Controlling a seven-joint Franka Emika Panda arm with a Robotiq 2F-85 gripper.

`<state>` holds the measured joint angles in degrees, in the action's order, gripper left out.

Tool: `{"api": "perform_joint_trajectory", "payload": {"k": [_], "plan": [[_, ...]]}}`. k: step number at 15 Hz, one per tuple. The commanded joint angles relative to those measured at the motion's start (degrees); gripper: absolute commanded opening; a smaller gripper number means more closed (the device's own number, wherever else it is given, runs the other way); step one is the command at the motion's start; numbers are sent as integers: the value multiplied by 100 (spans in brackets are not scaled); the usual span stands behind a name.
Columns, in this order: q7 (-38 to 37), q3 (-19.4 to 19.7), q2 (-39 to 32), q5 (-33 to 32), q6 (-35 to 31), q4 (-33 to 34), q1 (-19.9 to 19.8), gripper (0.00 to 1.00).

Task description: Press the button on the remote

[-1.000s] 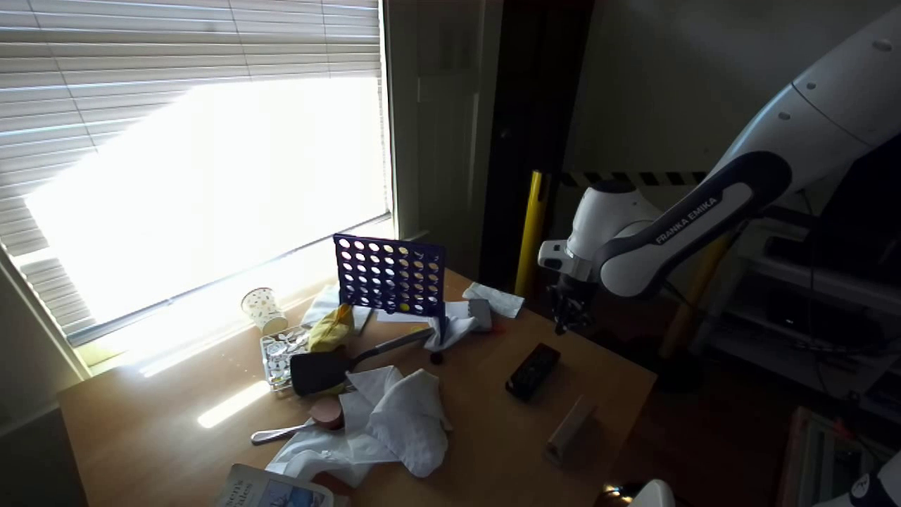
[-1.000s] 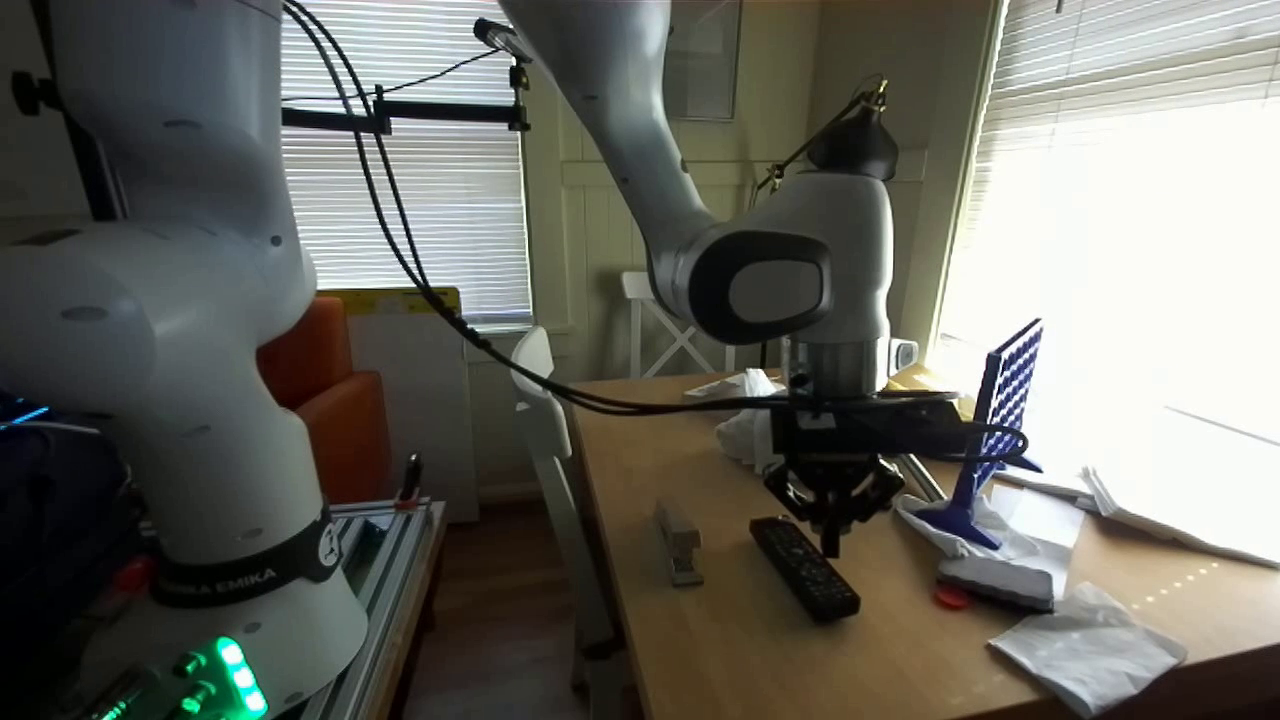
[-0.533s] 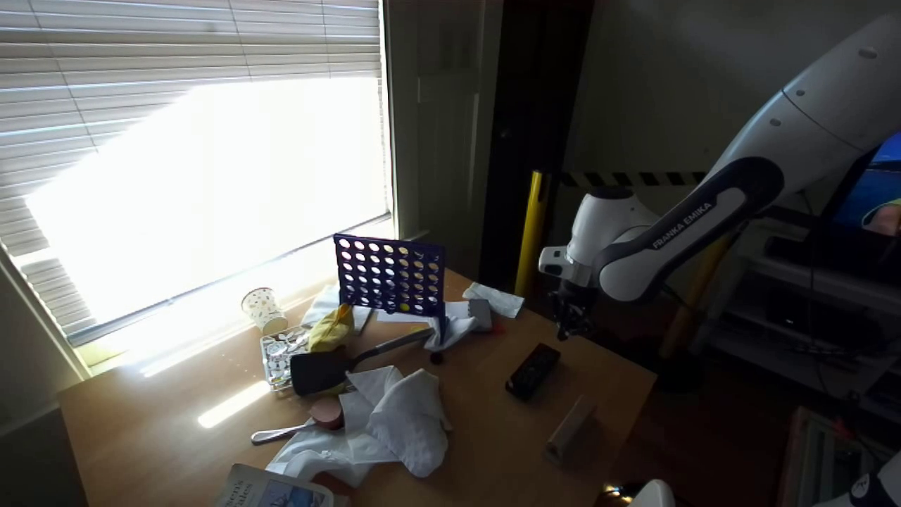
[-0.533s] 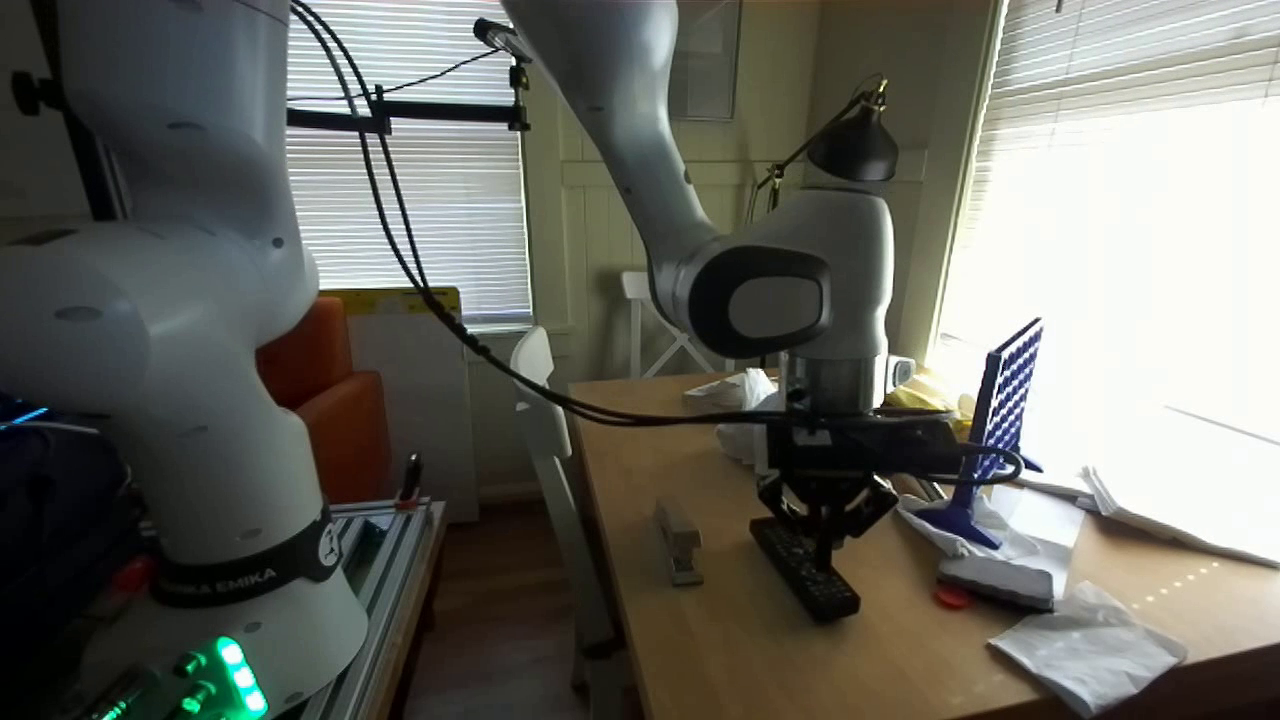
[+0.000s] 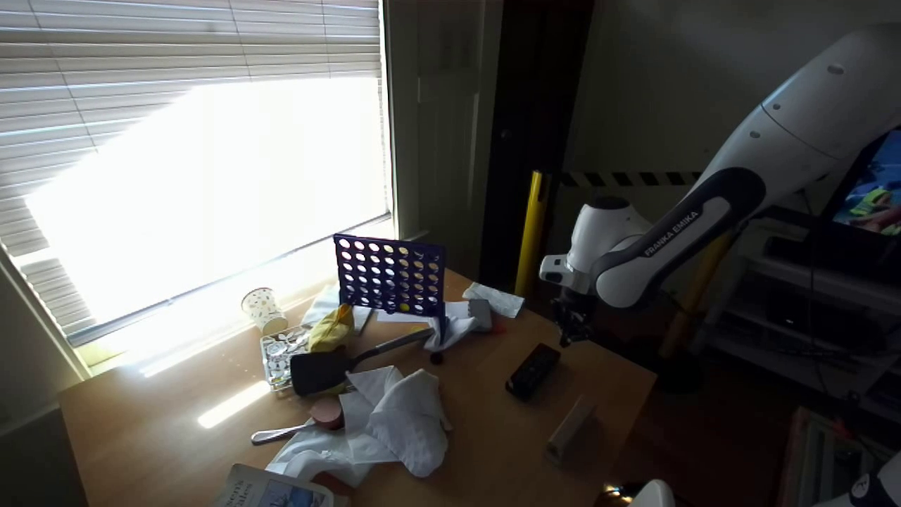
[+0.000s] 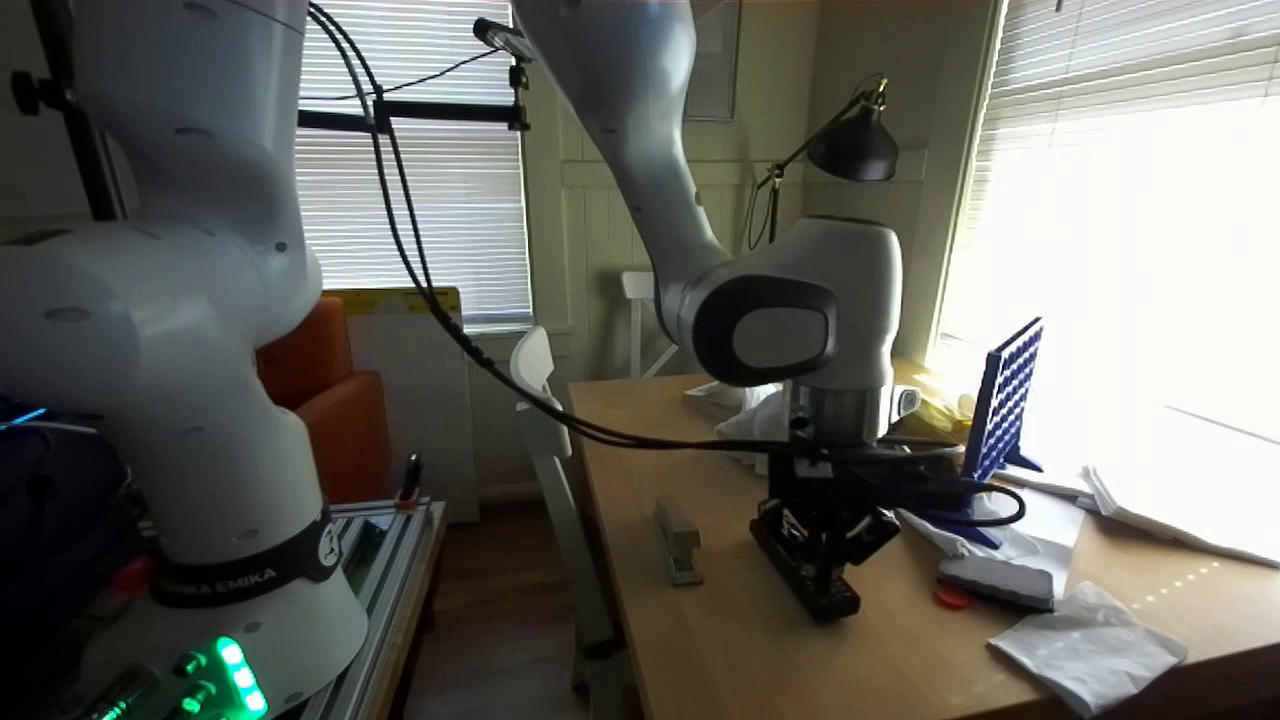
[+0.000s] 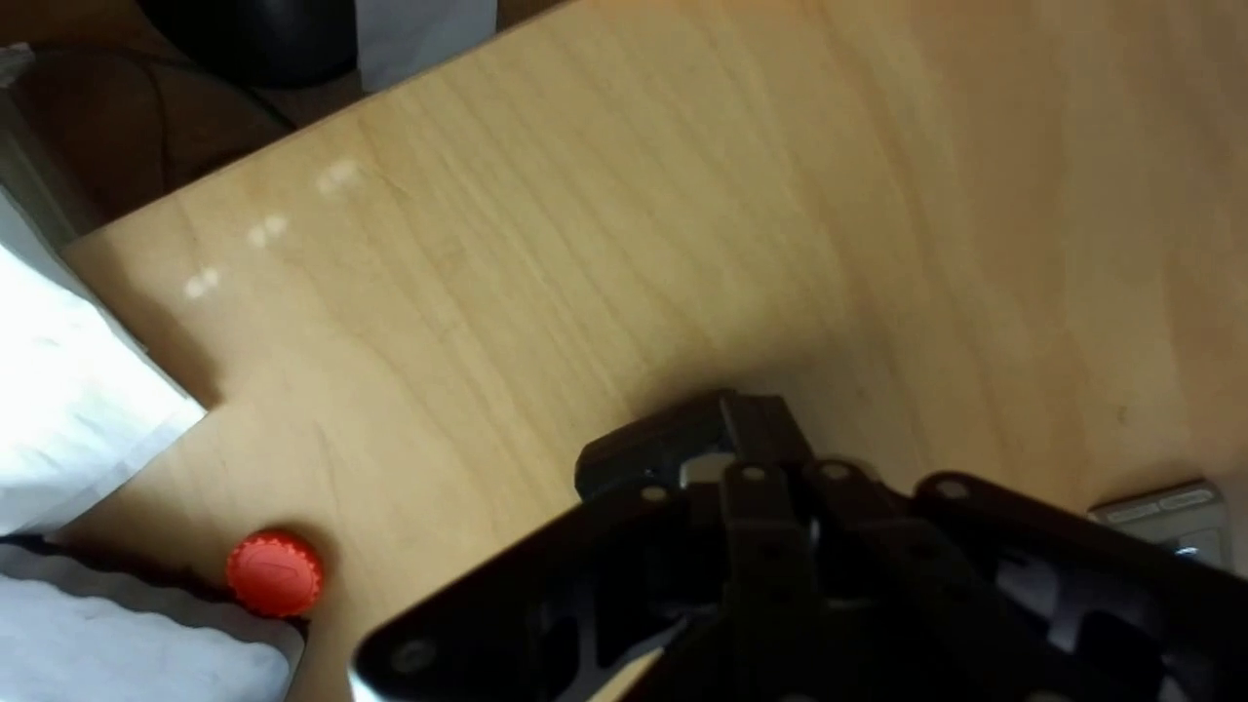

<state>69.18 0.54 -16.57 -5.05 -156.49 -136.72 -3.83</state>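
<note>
The remote, a long black slab with rows of small buttons, lies flat on the table. It shows in both exterior views [image 5: 533, 372] [image 6: 832, 600]. In the wrist view only one end of the remote [image 7: 639, 448] shows; the rest is hidden under the gripper. My gripper points down at the remote, its fingers together with nothing seen between them, in the exterior views [image 5: 565, 342] [image 6: 822, 580] and the wrist view [image 7: 765, 414]. The fingertips overlap the remote near one end. They do not touch it.
A grey stapler-like block [image 6: 680, 545] lies beside the remote. A blue grid rack [image 5: 391, 274] stands beyond it, with a grey eraser-like block [image 6: 995, 582], a red cap [image 7: 275, 573] and white wrappers [image 6: 1090, 645]. Crumpled white cloth [image 5: 405, 422] and a black spatula [image 5: 320, 373] lie further along.
The arm has come down, lowering the shut gripper from above the remote to close over it. The remote and the other things on the table have not moved.
</note>
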Motion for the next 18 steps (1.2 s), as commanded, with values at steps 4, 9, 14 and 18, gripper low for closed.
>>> {"api": "perform_joint_trajectory", "payload": {"k": [4,9,14,18], "plan": [[-26,-180,-403,-104,-299,257,-183,0],[-55,-205,-520,-146,-292,352,-183,0],[-64,-206,-576,-160,-266,396,-189,0],[-107,-177,-566,-213,-235,386,-150,0]]}}
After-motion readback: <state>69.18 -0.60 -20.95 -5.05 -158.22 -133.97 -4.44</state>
